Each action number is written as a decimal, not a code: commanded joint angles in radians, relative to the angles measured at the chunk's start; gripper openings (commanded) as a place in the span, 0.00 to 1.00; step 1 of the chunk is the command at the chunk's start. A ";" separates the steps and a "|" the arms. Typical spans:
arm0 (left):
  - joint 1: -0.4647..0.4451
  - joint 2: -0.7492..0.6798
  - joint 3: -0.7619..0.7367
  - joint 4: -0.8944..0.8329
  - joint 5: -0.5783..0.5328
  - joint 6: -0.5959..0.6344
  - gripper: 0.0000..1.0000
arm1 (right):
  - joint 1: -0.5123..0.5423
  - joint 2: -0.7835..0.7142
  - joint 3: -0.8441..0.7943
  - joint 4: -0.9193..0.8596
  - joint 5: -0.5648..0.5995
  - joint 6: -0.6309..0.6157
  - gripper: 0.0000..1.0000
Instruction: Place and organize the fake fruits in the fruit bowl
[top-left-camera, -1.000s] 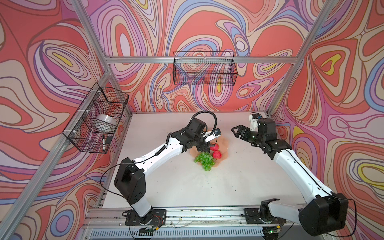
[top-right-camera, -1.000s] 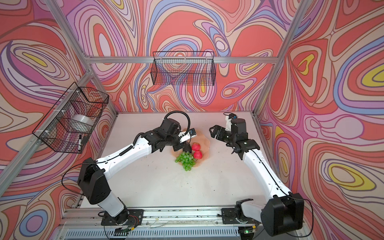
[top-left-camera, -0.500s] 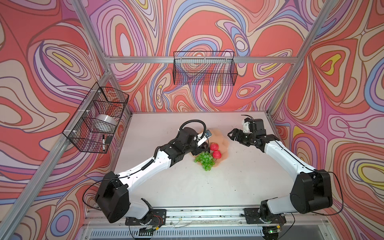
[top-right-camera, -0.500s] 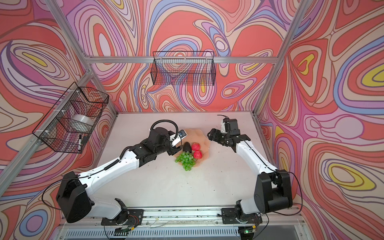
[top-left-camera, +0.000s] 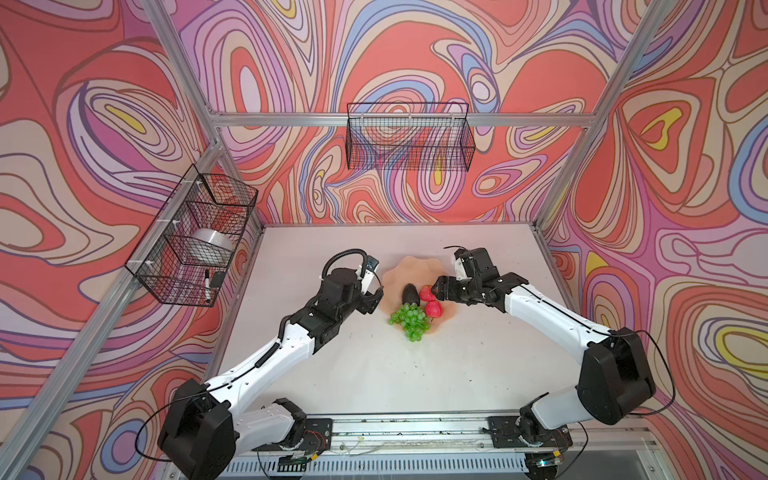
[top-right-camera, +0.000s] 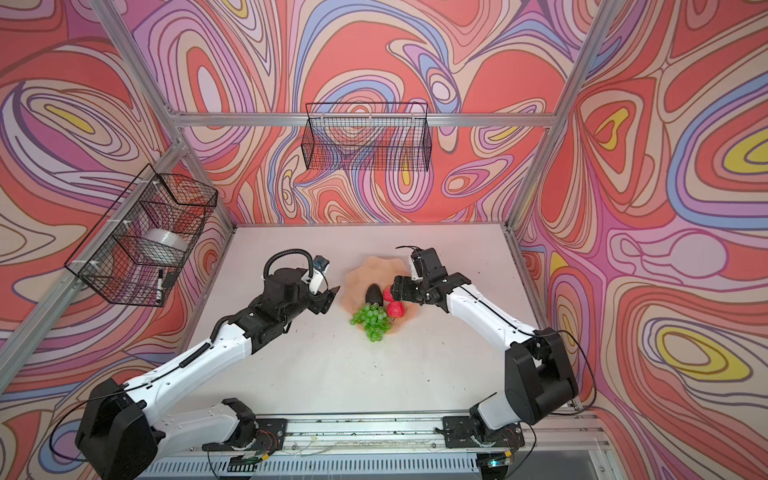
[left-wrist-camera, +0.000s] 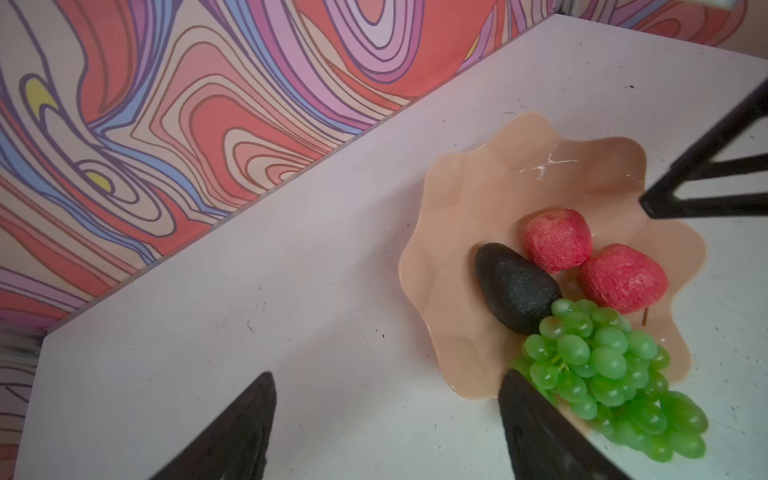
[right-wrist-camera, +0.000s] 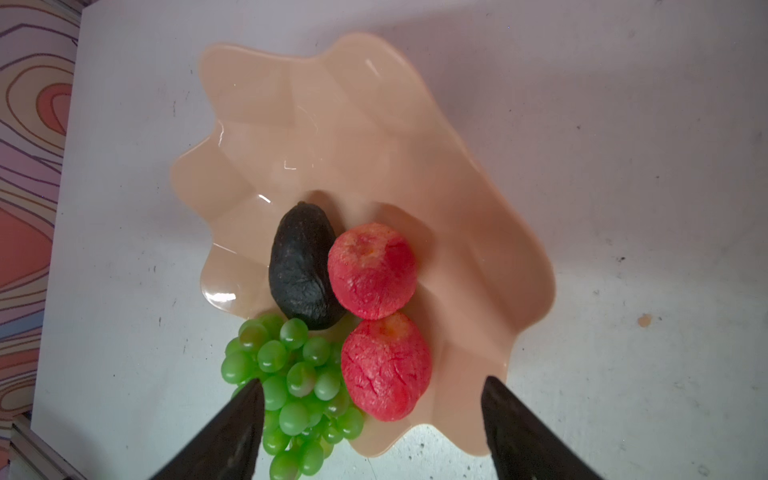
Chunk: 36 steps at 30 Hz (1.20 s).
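With the grapes (right-wrist-camera: 291, 374) draped over the rim of the bowl (right-wrist-camera: 353, 104), the left end effector (top-left-camera: 377, 292) and right end effector (top-left-camera: 435, 287) are held wide and empty, presumably for rearranging.

Left hand (left-wrist-camera: 388, 374) spread, right hand (right-wrist-camera: 374, 380) spread — empty

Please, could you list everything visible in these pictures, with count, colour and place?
fruit bowl: one, peach, on the table.
avocado: one, blackish, in the bowl.
apples: two, red, in the bowl beside the avocado.
grapes: one bunch, green, across the bowl's front rim.
table: one, white, cell floor.
wire baskets: two, black, back wall and left wall.
roll: one, silvery, in the left-wall basket.
marker: one, dark, same basket.
left gripper: one, black, jaws open, left of the bowl.
right gripper: one, black, jaws open, above the apples.
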 joint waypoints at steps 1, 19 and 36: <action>0.005 0.019 -0.003 0.077 -0.028 -0.074 0.86 | -0.010 -0.023 -0.008 -0.017 0.113 0.005 0.85; 0.054 0.138 -0.021 0.169 0.051 -0.186 0.91 | -0.043 0.230 0.223 0.044 0.032 -0.027 0.81; 0.098 0.386 0.109 0.212 0.241 -0.239 0.91 | -0.050 0.416 0.333 0.059 0.047 -0.017 0.79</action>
